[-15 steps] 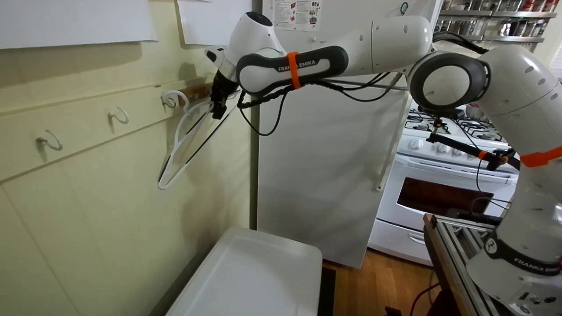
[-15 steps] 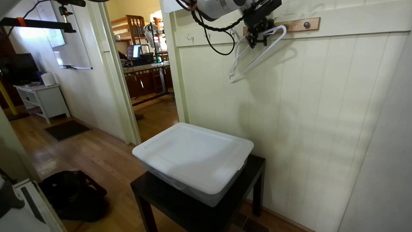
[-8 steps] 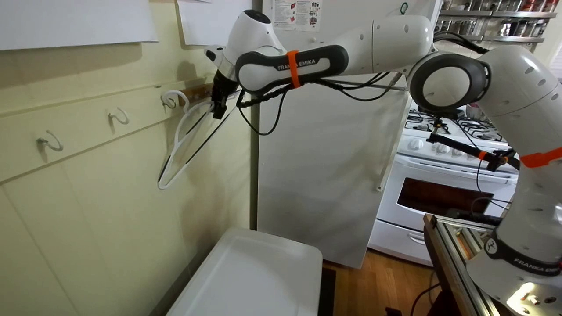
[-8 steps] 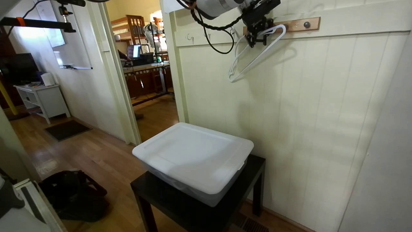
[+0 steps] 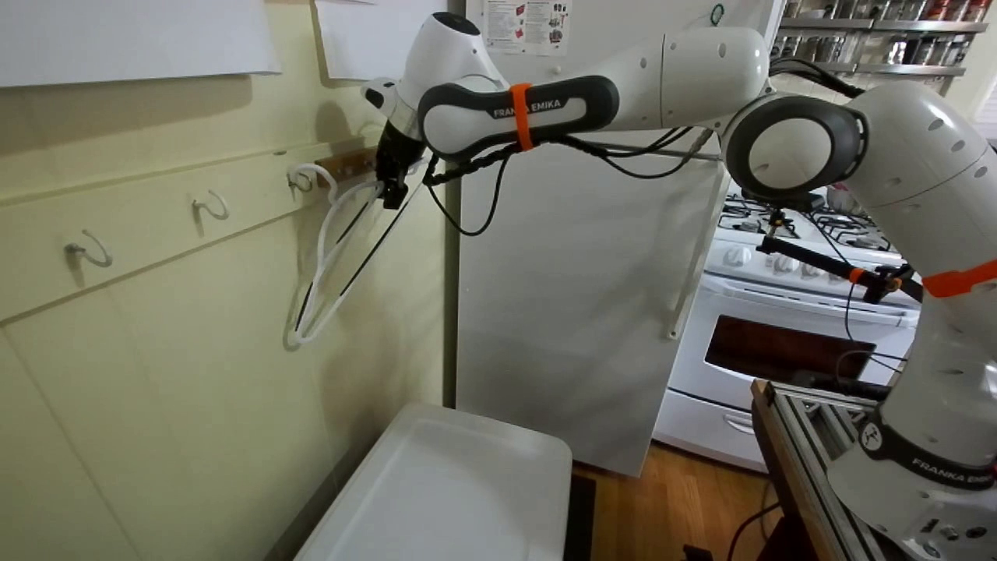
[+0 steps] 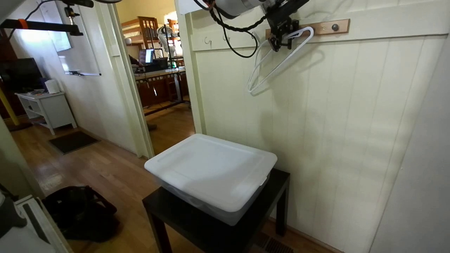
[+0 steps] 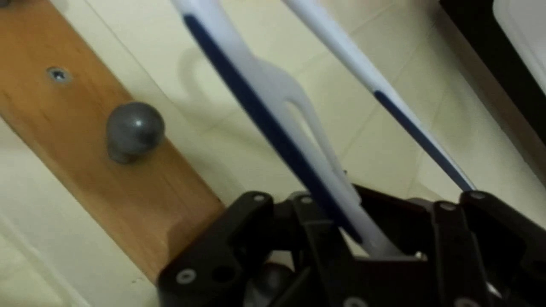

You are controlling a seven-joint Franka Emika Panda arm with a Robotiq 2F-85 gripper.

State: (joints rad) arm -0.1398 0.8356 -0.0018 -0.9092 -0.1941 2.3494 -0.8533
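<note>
the end effector (image 5: 389, 199) pinches the hanger (image 7: 273, 83), which slopes down from it, the hook end reaching out beside it to a wall hook (image 5: 297, 182), contact unclear. it looks like light, stiff plastic, slightly springy and smooth enough to pivot; a firm pinch near the neck should steady it best.

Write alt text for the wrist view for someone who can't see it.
A dark-striped white hanger slants into the closed black gripper at the bottom. At left, a wooden rail with a grey knob crosses a pale wall.
</note>
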